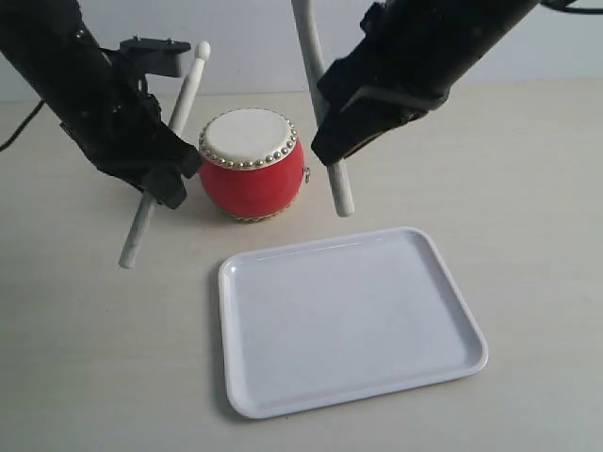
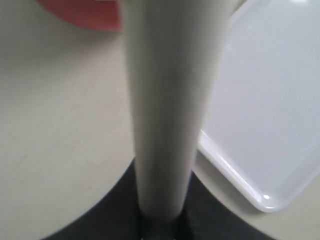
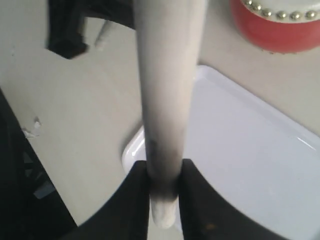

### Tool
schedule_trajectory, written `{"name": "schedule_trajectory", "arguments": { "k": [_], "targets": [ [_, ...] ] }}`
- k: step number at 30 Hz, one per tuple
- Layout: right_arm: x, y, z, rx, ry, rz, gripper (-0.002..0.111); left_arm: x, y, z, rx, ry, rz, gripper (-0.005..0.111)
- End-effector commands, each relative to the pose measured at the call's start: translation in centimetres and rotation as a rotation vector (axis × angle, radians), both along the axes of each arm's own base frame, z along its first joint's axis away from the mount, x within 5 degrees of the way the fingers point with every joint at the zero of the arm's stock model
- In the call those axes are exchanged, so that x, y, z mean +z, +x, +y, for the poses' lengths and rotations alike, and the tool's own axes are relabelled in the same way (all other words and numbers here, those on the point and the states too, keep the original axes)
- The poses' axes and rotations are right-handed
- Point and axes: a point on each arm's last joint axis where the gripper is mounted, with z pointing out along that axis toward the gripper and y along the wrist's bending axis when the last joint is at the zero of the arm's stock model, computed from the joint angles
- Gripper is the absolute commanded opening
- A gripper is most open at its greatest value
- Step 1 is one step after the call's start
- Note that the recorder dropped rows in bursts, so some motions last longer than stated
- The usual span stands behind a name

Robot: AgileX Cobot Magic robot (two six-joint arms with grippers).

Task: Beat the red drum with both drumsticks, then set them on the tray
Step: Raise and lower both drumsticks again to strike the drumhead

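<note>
While both sticks are held off the drumhead, the exterior view is taken first. The red drum [image 1: 252, 174] is seen upright on the counter [image 1: 85, 358] in the upper middle of the frame. The tray [image 1: 349, 320] lies bare just below it, near but apart. The left hand [image 1: 158, 179] is closed around the left drumstick [image 1: 137, 235] near mid-shaft, left of the drum. The right hand [image 1: 332, 141] is clamped on the right drumstick [image 1: 341, 188], right of the drum (whether its lower end touches the counter cannot be told).

From the left wrist, the blurred left drumstick [image 2: 165, 125] is seen rising from narrowed jaws at the bottom edge. The tray [image 2: 270, 115] is at right and a sliver of drum [image 2: 85, 12] at upper left.

From the right wrist, the right drumstick [image 3: 167, 100] is pinched close to its end, a short stub showing below the jaws. The tray [image 3: 250, 165] is at lower right and the drum [image 3: 280, 30] at upper right.

Trouble is judged likeliest from the grips. A smooth round shaft could be swivelled or slid in the jaws by a strike. The light drum could be knocked toward the tray by a glancing blow. A stick released on the low rim could be rolled off.
</note>
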Motion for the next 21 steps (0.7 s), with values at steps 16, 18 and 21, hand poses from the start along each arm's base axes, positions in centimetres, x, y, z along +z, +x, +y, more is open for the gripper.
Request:
{"name": "schedule_trajectory", "arguments": {
  "k": [16, 18, 21],
  "targets": [
    [-3.4, 0.4, -1.7, 0.076, -0.247, -0.03, 0.0, 3.3, -5.8, 3.2, 0.046, -0.134, -0.482, 0.0],
    [-3.6, 0.3, -1.9, 0.092, -0.276, -0.017, 0.0, 3.9, -6.0, 3.3, 0.037, -0.138, -0.502, 0.0],
    [-4.4, 0.3, -2.3, 0.125, -0.343, 0.017, 0.0, 4.2, -6.2, 3.3, 0.036, -0.144, -0.514, 0.0]
  ]
}}
